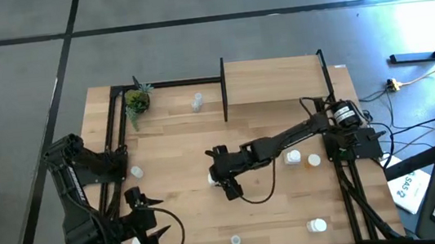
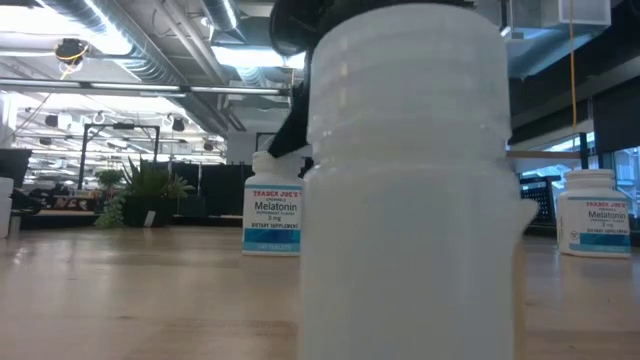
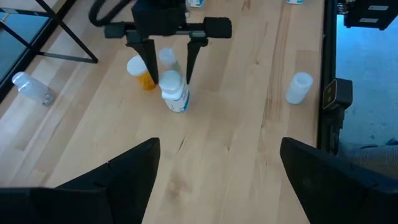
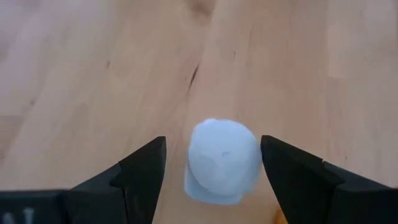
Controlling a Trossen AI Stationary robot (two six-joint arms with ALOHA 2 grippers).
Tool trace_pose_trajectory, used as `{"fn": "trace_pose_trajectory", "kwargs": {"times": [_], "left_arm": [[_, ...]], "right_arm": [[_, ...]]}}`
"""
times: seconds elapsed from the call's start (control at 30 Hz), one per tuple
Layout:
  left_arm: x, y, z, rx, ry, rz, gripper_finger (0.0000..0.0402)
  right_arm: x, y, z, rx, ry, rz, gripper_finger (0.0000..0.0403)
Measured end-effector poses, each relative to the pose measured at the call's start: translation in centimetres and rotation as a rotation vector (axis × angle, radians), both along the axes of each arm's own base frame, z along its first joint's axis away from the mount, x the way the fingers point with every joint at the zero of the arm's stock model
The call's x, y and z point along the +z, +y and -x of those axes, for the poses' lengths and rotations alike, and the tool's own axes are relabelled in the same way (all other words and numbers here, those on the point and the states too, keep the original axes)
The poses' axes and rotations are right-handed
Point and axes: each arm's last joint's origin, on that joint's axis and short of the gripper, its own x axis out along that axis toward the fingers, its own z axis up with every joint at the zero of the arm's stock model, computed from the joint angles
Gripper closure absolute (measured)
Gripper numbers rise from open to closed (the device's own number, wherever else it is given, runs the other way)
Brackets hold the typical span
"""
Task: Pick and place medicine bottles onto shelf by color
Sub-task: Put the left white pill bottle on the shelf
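A: White-capped white pill bottle (image 4: 222, 158) w/ blue label — where?
B: Upright on light-wood surface (image 1: 179, 143), well in front of raised light-wood shelf (image 1: 274, 78). Right claw (image 1: 226, 185) straddles it, fingers (image 4: 143, 168) apart, gaps both sides, no grip.
A: Left claw (image 3: 214, 168)?
B: Wide open, nothing in it, far from shelf at near-left corner.

The light-wood counter (image 1: 179, 143) is carrying scattered medicine bottles (image 1: 292, 158), some standing and some lying on their sides. A small potted plant (image 1: 136, 101) is sitting at its far-left corner, and the raised shelf (image 1: 272, 80) is standing along the far edge.
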Motion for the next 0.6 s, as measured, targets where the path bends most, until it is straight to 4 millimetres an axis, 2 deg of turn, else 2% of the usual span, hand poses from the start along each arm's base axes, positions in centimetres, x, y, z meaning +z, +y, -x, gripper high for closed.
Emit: {"fn": "trace_pose_trajectory", "kwargs": {"times": [0.23,0.37,0.6], "left_arm": [[0.0,0.0,0.0,0.0,0.0,0.0,0.0075],[0.0,0.06,-0.11,0.004,0.0,0.0,0.0075],[0.0,0.06,-0.11,0.005,-0.001,0.001,0.0075]], "right_arm": [[-1.13,0.06,-0.26,0.006,0.022,0.006,0.0139],[-1.03,0.07,-0.31,0.004,0.012,0.003,0.014],[-1.04,0.03,-0.31,-0.009,0.013,0.011,0.0175]]}}
